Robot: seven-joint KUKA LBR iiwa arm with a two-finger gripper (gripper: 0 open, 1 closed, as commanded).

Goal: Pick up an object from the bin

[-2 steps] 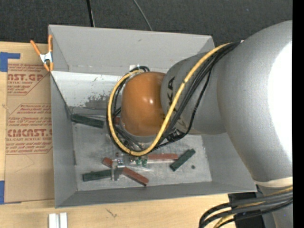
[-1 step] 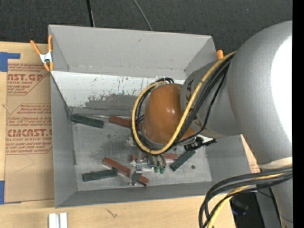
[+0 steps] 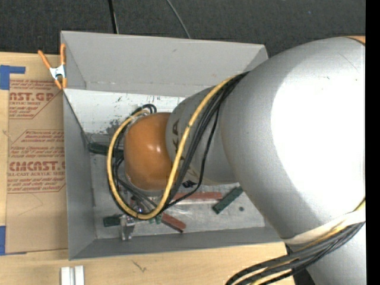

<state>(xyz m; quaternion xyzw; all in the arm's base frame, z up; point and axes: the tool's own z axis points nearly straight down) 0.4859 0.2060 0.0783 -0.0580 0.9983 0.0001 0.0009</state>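
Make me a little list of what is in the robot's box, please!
bin: grey metal
arm: big and silver, reaching in from the right
orange wrist cover: low over the middle of the floor
cables: black and yellow, looped round the cover
front of floor: dark green bar, reddish-brown piece, small dark green piece
left of floor: dark piece
held thing: cannot tell

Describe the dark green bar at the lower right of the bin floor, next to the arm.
The dark green bar is short, straight and matte, perhaps plastic. It lies flat on the bin floor, slanted, its upper end by the silver body of the arm, which may hide part of it. A reddish strip lies just left of it; whether they touch is unclear.
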